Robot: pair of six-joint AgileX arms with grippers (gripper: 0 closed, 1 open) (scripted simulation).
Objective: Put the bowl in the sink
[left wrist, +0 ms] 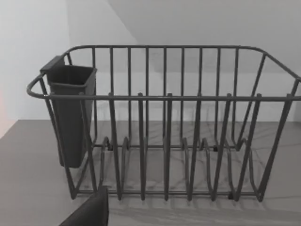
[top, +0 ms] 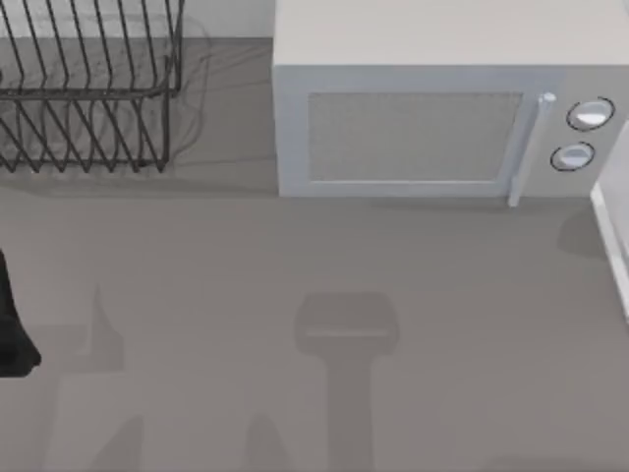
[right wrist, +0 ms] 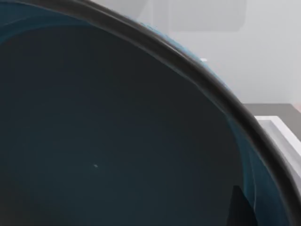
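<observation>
Right gripper state: cannot tell. Right wrist view has bowl [right wrist: 117,141] very close, dark teal inside, dark rim, tilted across view; likely carried by right arm, but grip itself hidden. White raised edge [right wrist: 277,129], maybe sink rim, lies just beyond bowl. Left arm [top: 12,324] parked at table's left edge, facing dish rack [left wrist: 164,141]. Advice: keep bowl level, bring it fully over basin before lowering, release only when low.

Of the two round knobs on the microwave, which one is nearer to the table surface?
The lower knob. It sits below the upper knob on the microwave front, beside the door handle.
</observation>
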